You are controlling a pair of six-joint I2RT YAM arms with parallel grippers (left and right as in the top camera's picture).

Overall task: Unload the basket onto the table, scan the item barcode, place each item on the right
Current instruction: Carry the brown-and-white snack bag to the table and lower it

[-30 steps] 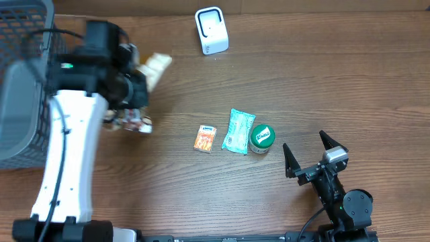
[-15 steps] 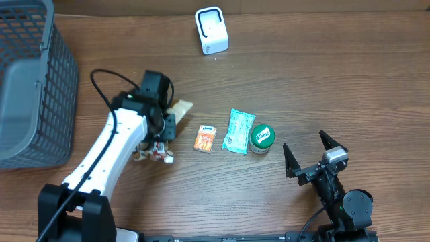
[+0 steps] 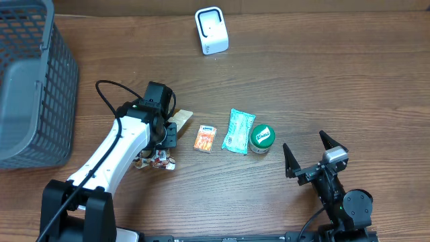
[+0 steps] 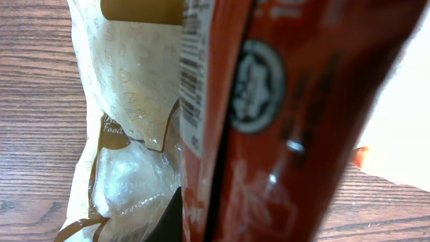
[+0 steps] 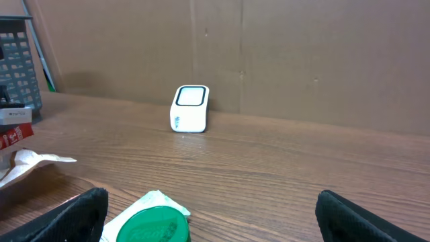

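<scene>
My left gripper (image 3: pixel 166 132) is shut on a red snack packet (image 4: pixel 289 128) low over the table's left middle. A clear-and-cream bag (image 4: pixel 127 154) lies against the packet, and a barcode strip (image 4: pixel 191 74) shows between them. From overhead, the cream bag (image 3: pixel 182 117) pokes out to the right of the gripper and the red packet (image 3: pixel 156 160) hangs below it. The white scanner (image 3: pixel 211 30) stands at the table's far edge, well away from the packet; it also shows as the scanner (image 5: pixel 190 108) in the right wrist view. My right gripper (image 3: pixel 312 156) stands open at the front right, nothing between its fingers.
An orange box (image 3: pixel 205 138), a teal packet (image 3: pixel 238 130) and a green-lidded jar (image 3: pixel 261 138) lie in a row mid-table, just right of the left gripper. A grey mesh basket (image 3: pixel 30 87) fills the far left. The green lid (image 5: pixel 153 225) sits just ahead of the right gripper (image 5: pixel 215 212).
The left arm has swung from beside the basket down and right to mid-table, carrying the red packet and cream bag with it. The right arm has not moved.
</scene>
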